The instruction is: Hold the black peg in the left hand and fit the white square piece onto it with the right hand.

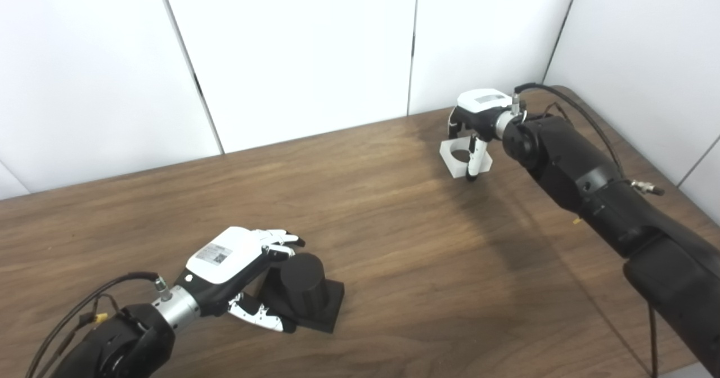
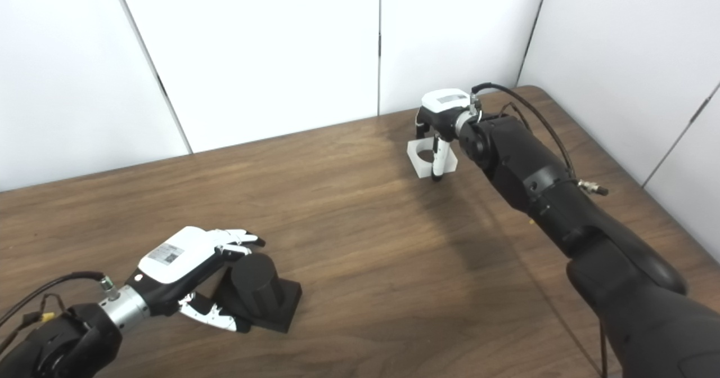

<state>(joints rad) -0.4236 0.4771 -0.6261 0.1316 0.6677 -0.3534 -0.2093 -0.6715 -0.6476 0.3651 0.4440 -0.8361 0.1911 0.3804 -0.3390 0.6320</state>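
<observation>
On the dark brown wood-grain surface (image 1: 394, 243), a matte black cylindrical peg on a square black base (image 1: 306, 293) sits upright near the front left. The left robot hand (image 1: 242, 277), white-backed with black and white fingers, is wrapped partly around it: the fingers (image 1: 281, 238) reach over the far side of the cylinder at its top, and the thumb lies along the near edge of the square base. The fingers are curled close to the peg, but whether they press on it or only lie beside it cannot be told, and the base lies flat on the surface.

Well apart from it, near the far right corner, the right robot hand (image 1: 475, 125) points downward over a white square block with a round hole through its middle (image 1: 460, 156). One white finger crosses the front face of the block and others come down behind it, so the robot hand is closed around the piece. Whether the block touches the surface or is raised just off it cannot be told.

White wall panels (image 1: 292, 46) stand behind the surface.
</observation>
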